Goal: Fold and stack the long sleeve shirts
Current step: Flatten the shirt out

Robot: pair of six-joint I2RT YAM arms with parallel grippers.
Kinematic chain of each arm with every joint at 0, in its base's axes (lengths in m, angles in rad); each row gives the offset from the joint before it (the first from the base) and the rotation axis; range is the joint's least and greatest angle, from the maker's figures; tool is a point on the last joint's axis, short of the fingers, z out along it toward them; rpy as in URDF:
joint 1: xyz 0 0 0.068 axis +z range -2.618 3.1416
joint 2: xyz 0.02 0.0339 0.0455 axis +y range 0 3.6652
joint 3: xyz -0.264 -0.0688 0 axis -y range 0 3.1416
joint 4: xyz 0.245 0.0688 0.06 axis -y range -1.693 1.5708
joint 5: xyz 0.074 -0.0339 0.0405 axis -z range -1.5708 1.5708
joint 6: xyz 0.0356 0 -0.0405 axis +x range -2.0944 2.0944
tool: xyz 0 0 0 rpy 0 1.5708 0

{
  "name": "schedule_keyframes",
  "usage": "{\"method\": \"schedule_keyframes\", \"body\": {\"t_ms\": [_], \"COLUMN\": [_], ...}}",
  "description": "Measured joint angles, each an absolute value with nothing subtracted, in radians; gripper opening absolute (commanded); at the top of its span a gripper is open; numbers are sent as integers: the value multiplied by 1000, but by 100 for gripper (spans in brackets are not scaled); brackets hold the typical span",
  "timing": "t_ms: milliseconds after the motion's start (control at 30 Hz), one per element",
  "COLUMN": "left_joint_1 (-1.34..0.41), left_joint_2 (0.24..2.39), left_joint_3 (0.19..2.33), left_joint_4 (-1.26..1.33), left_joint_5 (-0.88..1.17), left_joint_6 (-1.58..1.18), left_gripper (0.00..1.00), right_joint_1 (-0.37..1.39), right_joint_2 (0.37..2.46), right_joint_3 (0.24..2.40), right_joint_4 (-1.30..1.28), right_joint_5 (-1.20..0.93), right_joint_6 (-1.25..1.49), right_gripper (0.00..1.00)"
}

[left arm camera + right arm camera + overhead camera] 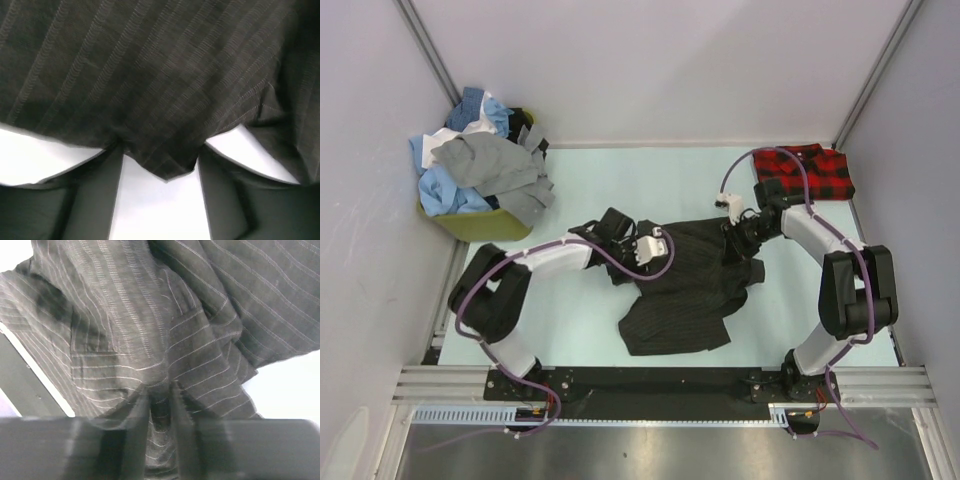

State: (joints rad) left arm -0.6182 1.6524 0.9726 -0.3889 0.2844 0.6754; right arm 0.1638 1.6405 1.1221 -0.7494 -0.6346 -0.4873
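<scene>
- The dark charcoal pinstriped cloth shirt [685,290] lies crumpled at mid-table on the pale green table surface [570,190], between both arms.
- Expected handling: light, limp and not fragile. It will sag and crease, so it is best gripped at hems or seams, at two points well apart.
- The left gripper [159,150] has its fingers apart, with a fabric corner between them, unpinched.
- The right gripper [161,392] has its fingers nearly together, pinching a shirt fold.

Shirt [685,300] lies centrally (basket [480,225] back-left, folded shirt [805,172] back-right).

Pale-green table [620,180], grey walls [670,60] (alu frame rails [425,45]), even light
</scene>
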Motion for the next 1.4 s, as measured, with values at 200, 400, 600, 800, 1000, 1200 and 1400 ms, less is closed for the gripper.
{"method": "schedule_keyframes", "body": {"t_ms": [200,400,600,800,1000,1200,1400], "left_joint_1": [-529,-303,-371,-709,-647,-422,-374], "left_joint_2": [1697,1549,1237,1060,1205,1413,1639], "left_joint_3": [1136,1371,1403,1134,1042,1189,1216], "left_joint_4": [-398,-501,-697,-876,-1019,-960,-812], "left_joint_5": [286,371,485,607,652,594,497], "left_joint_6": [591,577,658,701,687,670,590], "left_gripper": [0,0,0,73,75,73,74], "right_joint_1": [168,171,179,23,-68,-77,-44], "right_joint_2": [1709,1809,1704,1515,1572,1639,1813], "right_joint_3": [1385,1823,1861,1488,1400,1454,1546], "right_joint_4": [-821,-820,-944,-1142,-1267,-1265,-1065], "right_joint_5": [-625,-693,-746,-607,-486,-550,-656], "right_joint_6": [-473,-403,-515,-787,-944,-862,-625], "right_gripper": [0,0,0,78,77,64,63]}}
